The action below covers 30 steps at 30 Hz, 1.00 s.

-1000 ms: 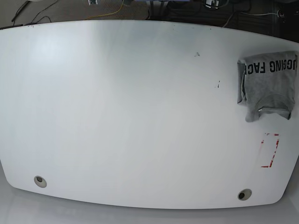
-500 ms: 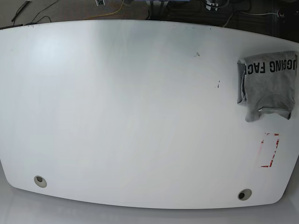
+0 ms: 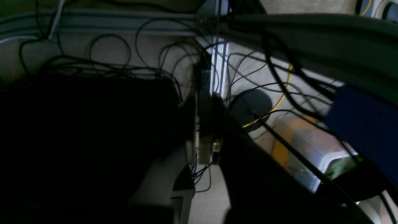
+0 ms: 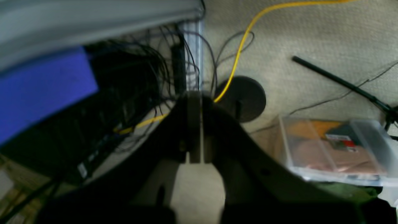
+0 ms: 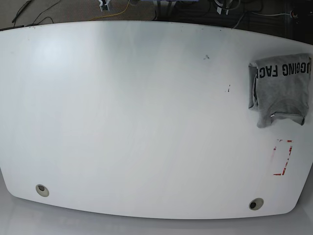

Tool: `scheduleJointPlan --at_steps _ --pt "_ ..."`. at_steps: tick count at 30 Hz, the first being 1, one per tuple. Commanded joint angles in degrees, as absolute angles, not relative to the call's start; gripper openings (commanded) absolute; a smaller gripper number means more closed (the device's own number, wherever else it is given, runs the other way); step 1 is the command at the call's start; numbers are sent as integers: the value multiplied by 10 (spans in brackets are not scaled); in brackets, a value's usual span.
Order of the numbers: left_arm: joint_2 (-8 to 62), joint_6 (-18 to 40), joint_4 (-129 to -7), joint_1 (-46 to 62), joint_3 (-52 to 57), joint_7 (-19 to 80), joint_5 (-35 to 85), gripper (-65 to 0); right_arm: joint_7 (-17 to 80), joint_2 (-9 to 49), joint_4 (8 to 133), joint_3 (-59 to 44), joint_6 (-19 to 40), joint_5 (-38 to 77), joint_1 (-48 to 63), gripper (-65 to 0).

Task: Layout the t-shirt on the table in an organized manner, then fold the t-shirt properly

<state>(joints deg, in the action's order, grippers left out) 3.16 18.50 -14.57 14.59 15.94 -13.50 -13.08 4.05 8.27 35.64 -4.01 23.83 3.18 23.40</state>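
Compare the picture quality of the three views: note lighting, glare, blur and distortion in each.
Base view: bright, sharp, the table edges bowed by the lens, soft glare at upper left, the t-shirt crisp. Left wrist view: very dark, left gripper nearly black. Right wrist view: brighter but blurred, right gripper out of focus.

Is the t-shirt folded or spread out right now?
Folded: the t-shirt lies as a compact rectangle at the table's right edge, layers showing at its left side, lettering partly visible.
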Motion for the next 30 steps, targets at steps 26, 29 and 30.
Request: scheduleJointPlan --at_steps 26,29,30 --pt "37 49 0 51 139 -141 -131 -650 36 83 192 -37 225 -15 113 -645" --pt "37 47 0 51 139 -140 -131 -650 36 82 192 -38 204 -35 112 -645" --pt "37 46 0 51 139 -140 -131 -650 36 81 192 -38 200 -38 112 -645"
